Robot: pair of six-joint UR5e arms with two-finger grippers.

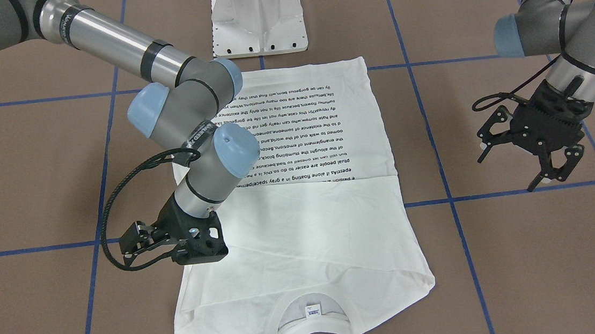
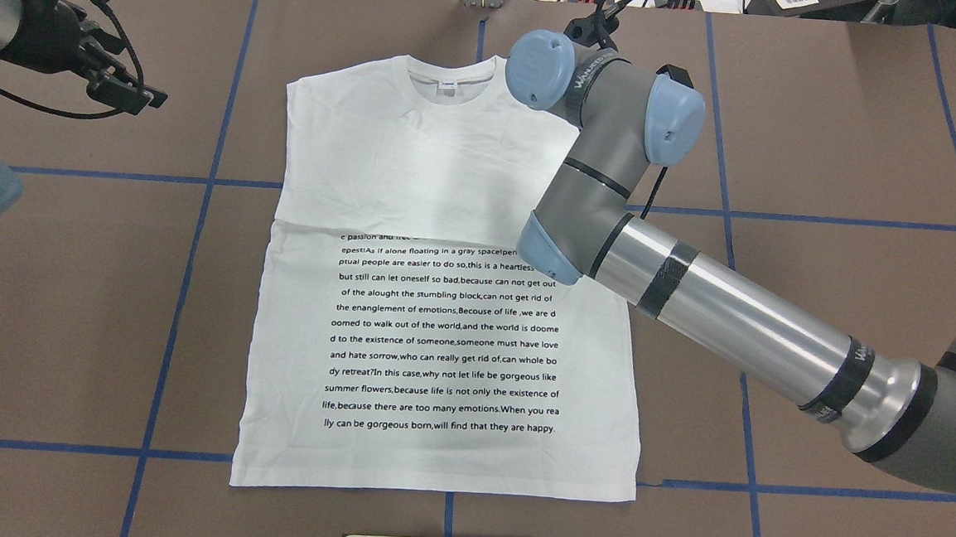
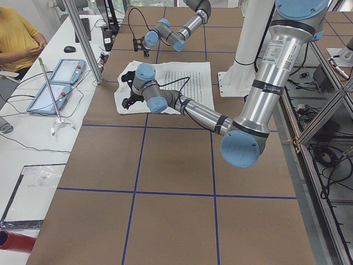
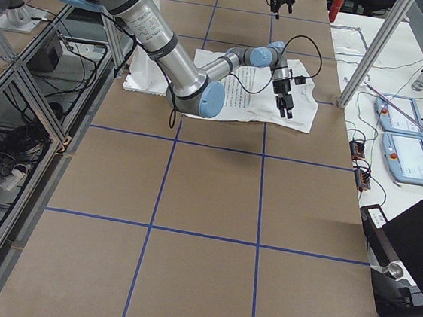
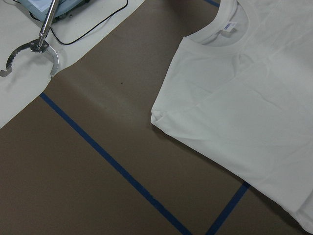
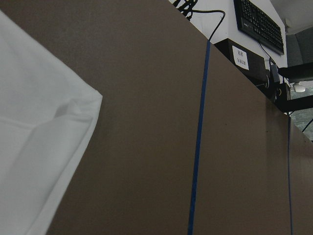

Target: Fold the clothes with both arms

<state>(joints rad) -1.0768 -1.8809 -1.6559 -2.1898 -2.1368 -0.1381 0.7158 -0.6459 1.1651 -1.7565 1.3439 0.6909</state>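
Brown table carried the shirt flat with its sleeves tucked in, likely to make a neat rectangle for the next fold. Right gripper hung low, the shirt's side edge just beside its jaws; they were wide apart. Left gripper hovered with jaws spread and the shirt well apart from them, probably waiting to grab a corner.

My work table, covered in brown and gridded with blue tape lines, carries a single white shirt lying flat at its middle. The neck label sits at the far end, away from my white pedestal base. Black printed text faces up on the near half, and a plain white fold covers the far half.
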